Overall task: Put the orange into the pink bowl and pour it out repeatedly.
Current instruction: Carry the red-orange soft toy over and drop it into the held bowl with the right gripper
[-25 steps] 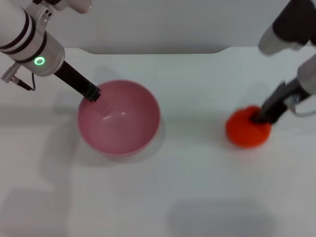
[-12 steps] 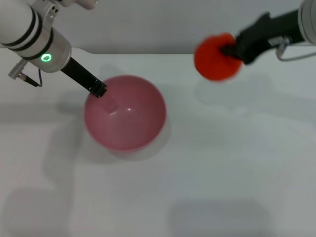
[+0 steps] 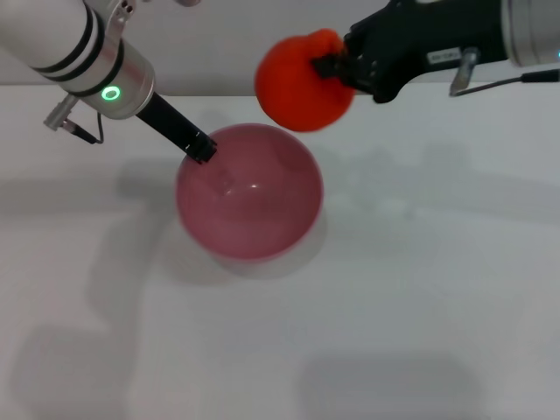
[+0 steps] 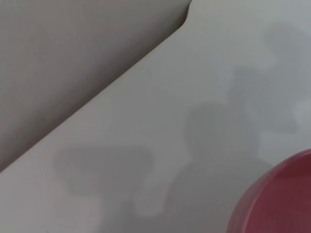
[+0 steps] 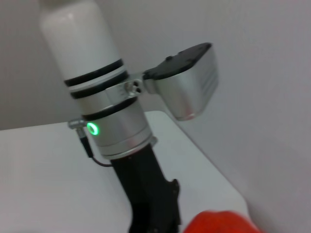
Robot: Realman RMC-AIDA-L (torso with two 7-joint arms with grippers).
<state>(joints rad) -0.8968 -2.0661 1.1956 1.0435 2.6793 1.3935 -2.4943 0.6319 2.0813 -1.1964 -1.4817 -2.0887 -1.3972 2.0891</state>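
Orange (image 3: pixel 302 80) now nearer pink bowl (image 3: pixel 250 194)

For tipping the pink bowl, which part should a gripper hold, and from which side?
Probably the rim. The pink bowl has smooth, rounded sides with no handle, so only its thin upright edge suits a pinch. The left gripper is already on the far-left rim, coming from above; the right gripper holds the orange.

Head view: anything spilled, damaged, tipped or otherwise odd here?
Nothing stands out. The right gripper holds the orange in the air just beyond the pink bowl, which is held upright and empty above the white table with the left gripper at its rim. No spill or damage shows.
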